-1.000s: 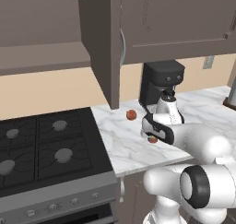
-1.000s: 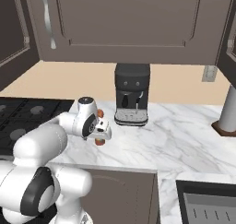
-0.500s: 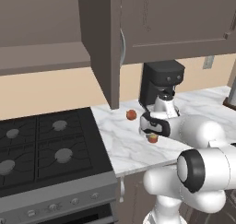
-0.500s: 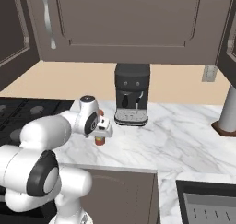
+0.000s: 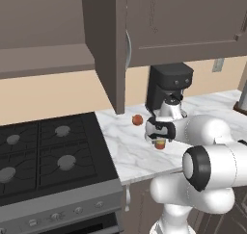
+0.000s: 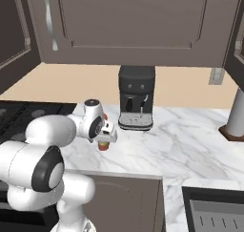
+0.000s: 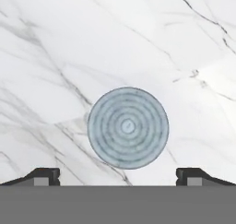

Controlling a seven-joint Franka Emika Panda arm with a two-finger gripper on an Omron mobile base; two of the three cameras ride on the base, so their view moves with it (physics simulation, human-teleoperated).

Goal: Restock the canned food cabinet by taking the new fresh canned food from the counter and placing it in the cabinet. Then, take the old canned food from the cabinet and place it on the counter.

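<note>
Since a second ago my hand (image 7: 118, 174) has dropped over the new can (image 7: 128, 127) standing on the tabletop (image 7: 55, 48), fingers spread wide; I'd lower straight, centred, before closing.

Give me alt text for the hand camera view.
Looking straight down on a can's ringed grey lid, standing on the white marble counter. The open gripper's two dark fingertips sit wide apart at the bottom, either side of the can, not touching it.

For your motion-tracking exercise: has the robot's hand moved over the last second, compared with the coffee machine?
Yes. The hand has come down onto the can and shifted slightly towards the coffee machine.
</note>
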